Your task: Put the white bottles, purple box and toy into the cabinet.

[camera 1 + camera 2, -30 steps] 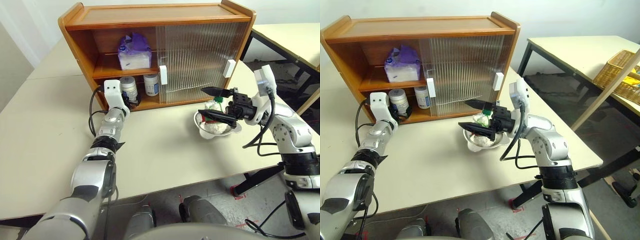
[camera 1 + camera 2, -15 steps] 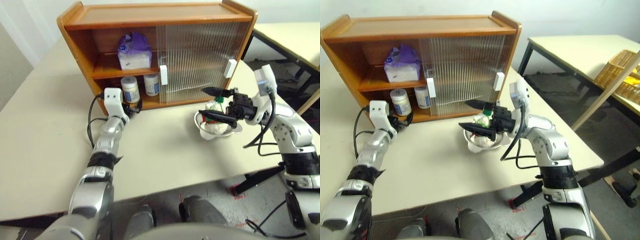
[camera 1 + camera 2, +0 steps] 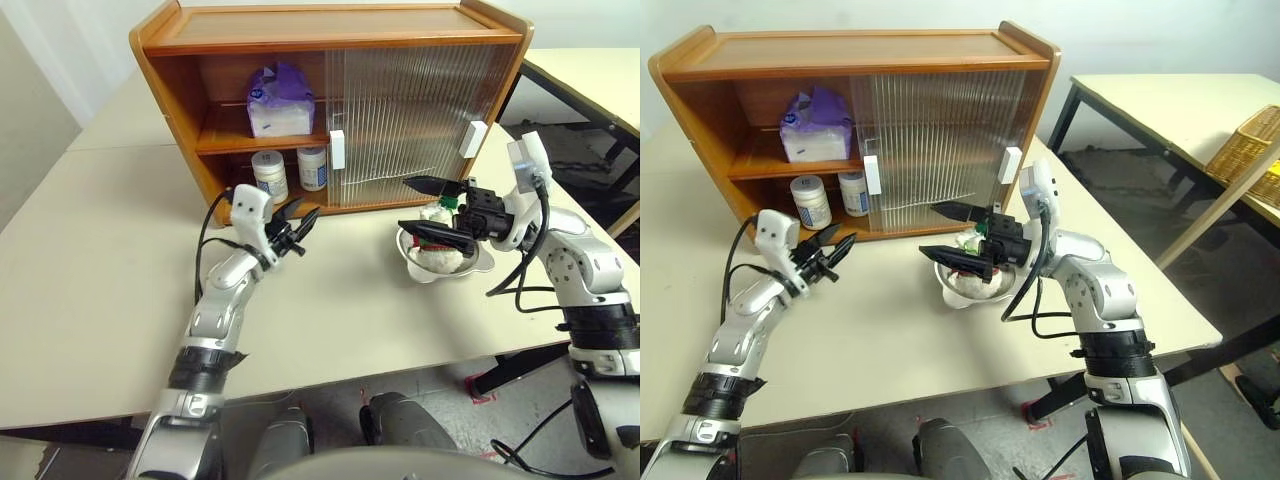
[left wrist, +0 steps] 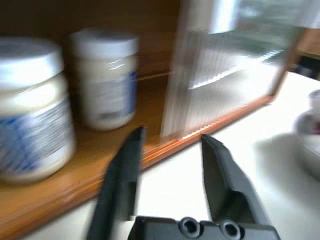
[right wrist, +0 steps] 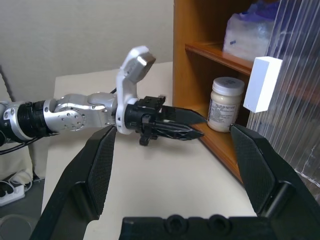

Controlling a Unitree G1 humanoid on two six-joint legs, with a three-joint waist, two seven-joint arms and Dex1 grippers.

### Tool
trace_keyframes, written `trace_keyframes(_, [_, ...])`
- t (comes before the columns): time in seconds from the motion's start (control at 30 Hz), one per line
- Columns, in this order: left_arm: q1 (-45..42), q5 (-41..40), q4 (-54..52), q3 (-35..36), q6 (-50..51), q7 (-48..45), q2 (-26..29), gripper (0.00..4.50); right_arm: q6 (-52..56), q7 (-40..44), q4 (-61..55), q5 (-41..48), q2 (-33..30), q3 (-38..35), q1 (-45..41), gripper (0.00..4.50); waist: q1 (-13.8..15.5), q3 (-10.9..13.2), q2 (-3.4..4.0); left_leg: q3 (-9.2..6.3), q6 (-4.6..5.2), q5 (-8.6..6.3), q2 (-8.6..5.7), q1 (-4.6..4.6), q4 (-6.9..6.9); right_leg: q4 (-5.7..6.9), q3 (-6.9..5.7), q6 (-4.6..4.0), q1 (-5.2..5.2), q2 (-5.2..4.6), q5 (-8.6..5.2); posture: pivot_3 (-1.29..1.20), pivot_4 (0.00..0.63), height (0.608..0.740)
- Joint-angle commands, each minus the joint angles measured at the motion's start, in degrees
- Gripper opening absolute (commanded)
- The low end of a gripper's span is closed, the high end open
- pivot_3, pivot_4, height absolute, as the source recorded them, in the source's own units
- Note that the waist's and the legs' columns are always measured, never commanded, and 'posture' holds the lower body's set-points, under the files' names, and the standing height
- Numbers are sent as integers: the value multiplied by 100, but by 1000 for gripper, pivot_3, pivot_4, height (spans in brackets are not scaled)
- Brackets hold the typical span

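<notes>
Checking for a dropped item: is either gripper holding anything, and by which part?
Nothing is held. The left gripper and right gripper both have bare fingers.

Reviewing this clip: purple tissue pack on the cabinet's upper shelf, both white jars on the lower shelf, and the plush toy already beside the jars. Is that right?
Not quite. The plush toy is not beside the white jars; the left eye view shows it in the metal bowl on the table, in front of the cabinet. The purple tissue pack is on the upper shelf and both jars on the lower shelf, as you said.
</notes>
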Motion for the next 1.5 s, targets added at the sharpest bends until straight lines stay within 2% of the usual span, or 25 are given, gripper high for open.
trace_keyframes(0.03, [-425, 122, 311, -190, -63, -55, -143, 837, -84, 53, 65, -89, -41, -11, -98, 4500, 28, 0, 1, 2, 1, 0, 1, 0, -1, 0, 0, -5, 0, 0, 3, -243, 28, 740])
trace_keyframes(0.1, [-716, 174, 574, -273, -103, -61, -255, 118, -103, 76, 88, -102, -70, -32, -108, 4500, 37, 0, 1, 6, 5, -1, 4, 0, -2, 0, 0, -35, 0, 0, 21, -251, 24, 740])
trace_keyframes(0.13, [-862, 205, 711, -309, -146, -74, -320, 51, -107, 87, 94, -104, -93, -49, -112, 4500, 37, -1, 1, 8, 6, -1, 4, 0, -3, -1, 0, -47, 0, 0, 28, -251, 24, 740])
trace_keyframes(0.33, [-1502, 265, 1442, -387, -336, -138, -570, 51, -114, 77, 56, -97, -155, -82, -96, 4500, 27, -1, 1, 26, 20, -10, 10, 0, -4, -3, 1, -39, 1, 4, 24, -270, 15, 740])
trace_keyframes(0.47, [-1745, 296, 1817, -441, -456, -258, -668, 51, -64, 20, -35, -74, -162, -85, -78, 4500, 1, -2, 2, 43, 25, -13, 16, 1, 0, -3, 4, 58, 4, 26, 15, -277, 15, 740])
trace_keyframes(0.73, [-2180, 486, 2235, -421, -700, -122, -738, 51, -64, 23, -5, -89, -160, -53, -104, 4500, -31, -1, 2, 37, 30, -14, 21, 1, 17, -3, 6, 55, 10, 31, 11, -268, 15, 740])
trace_keyframes(1.2, [-2117, 761, 1847, -344, -631, 658, -752, 51, -61, -10, -55, -92, -93, -12, -67, 4500, -76, -1, 2, 38, 43, -16, -7, 8, 56, -4, 6, 48, 37, 30, 6, -268, 21, 740])
trace_keyframes(1.5, [-1823, 720, 1117, -146, -241, 939, -549, 51, -97, -59, -88, -86, -38, -24, 9, 4500, -155, -1, 2, 30, 43, -16, -29, 9, 54, -5, 8, 46, 37, 29, 5, -270, 20, 740])
